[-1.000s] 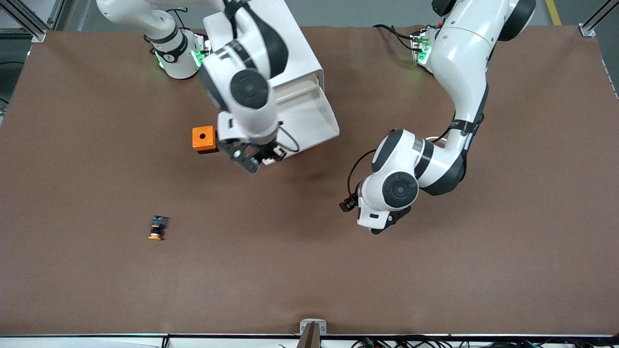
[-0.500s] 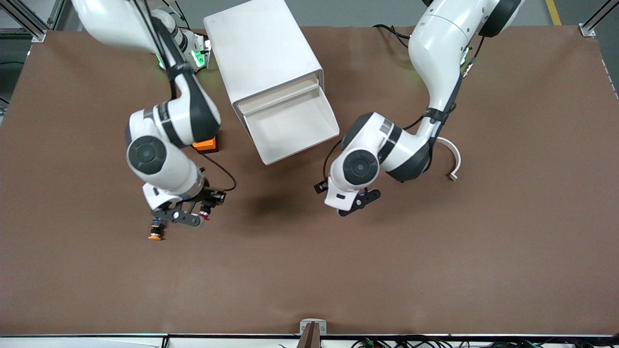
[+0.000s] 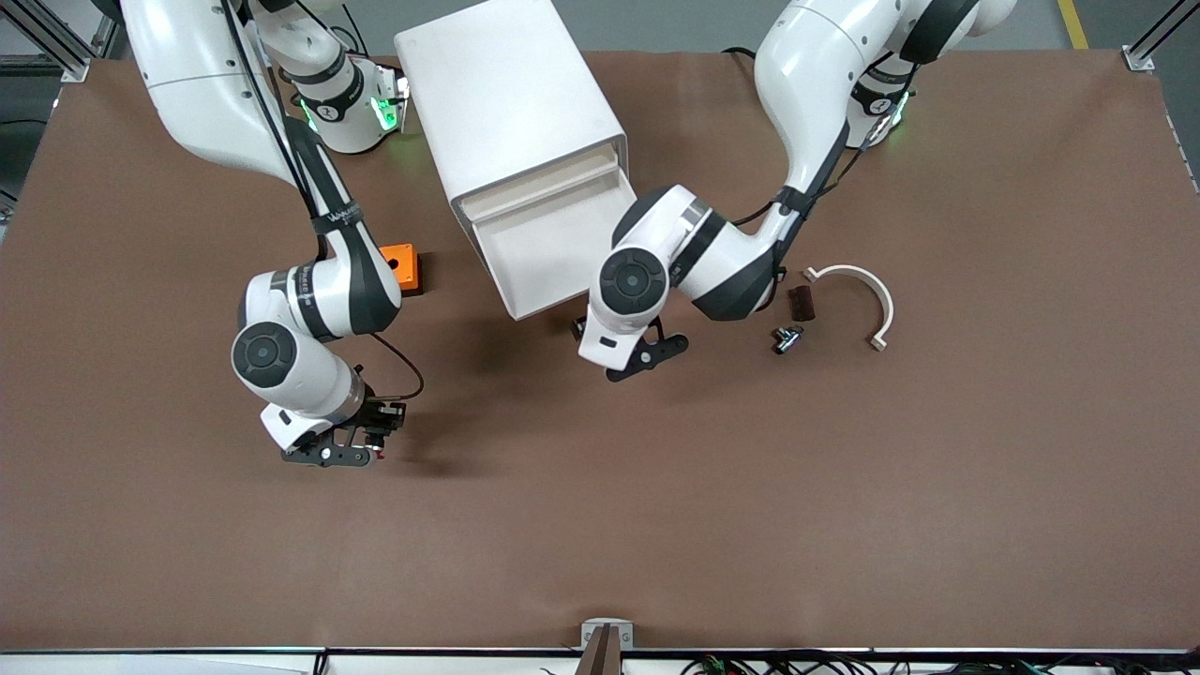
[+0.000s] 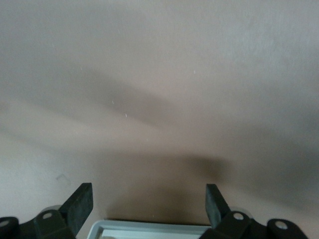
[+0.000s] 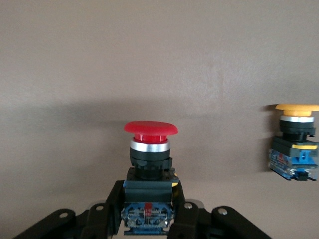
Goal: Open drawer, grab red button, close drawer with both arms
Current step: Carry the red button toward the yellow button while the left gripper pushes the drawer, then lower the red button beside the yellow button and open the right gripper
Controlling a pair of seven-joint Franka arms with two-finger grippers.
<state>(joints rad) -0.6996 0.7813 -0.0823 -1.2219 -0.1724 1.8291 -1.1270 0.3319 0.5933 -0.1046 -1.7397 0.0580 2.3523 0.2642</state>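
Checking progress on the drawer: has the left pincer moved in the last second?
Yes. The left pincer has swung toward the drawer, now just below its front edge.

Left hand [image 4: 147, 211] open, right hand [image 5: 148, 219] clamped

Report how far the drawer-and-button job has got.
Done: the drawer stands pulled out of the cabinet, and the button is out, gripped in the right claw over the table near the orange-capped button. In hand: the open left claw hangs by the drawer's front. Left: closing the drawer.
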